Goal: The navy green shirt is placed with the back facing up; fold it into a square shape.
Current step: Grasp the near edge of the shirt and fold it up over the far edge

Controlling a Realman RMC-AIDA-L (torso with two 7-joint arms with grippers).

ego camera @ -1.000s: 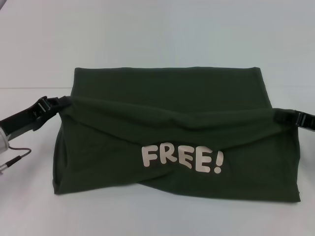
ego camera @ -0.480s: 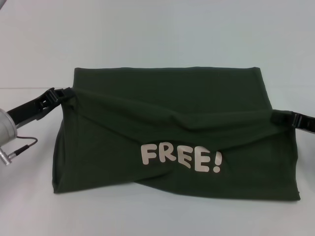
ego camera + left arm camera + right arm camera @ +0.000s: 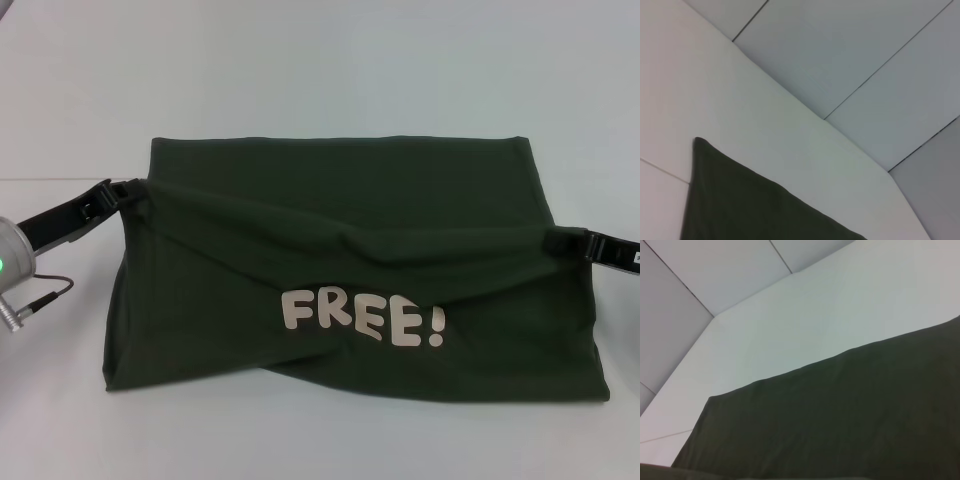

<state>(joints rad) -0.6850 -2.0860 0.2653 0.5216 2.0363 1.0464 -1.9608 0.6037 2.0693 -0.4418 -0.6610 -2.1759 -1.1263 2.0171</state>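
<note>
The navy green shirt (image 3: 340, 200) lies on the white table, partly folded. Its near layer is lifted and carried over the rest, with pale "FREE!" lettering (image 3: 362, 318) facing up. My left gripper (image 3: 128, 189) is shut on the shirt's left folded edge. My right gripper (image 3: 556, 241) is shut on its right folded edge. The lifted edge sags between them. The shirt also shows in the left wrist view (image 3: 755, 205) and in the right wrist view (image 3: 850, 410); neither shows its own fingers.
The white table (image 3: 320, 70) extends beyond the shirt on all sides. A silver connector and cable (image 3: 30, 300) of the left arm hang near the table's left. A grey tiled floor (image 3: 865, 55) lies past the table's edge.
Both grippers have moved a little with the lifted fold. The left one moved more. The lettering shifted slightly left and away from me.
</note>
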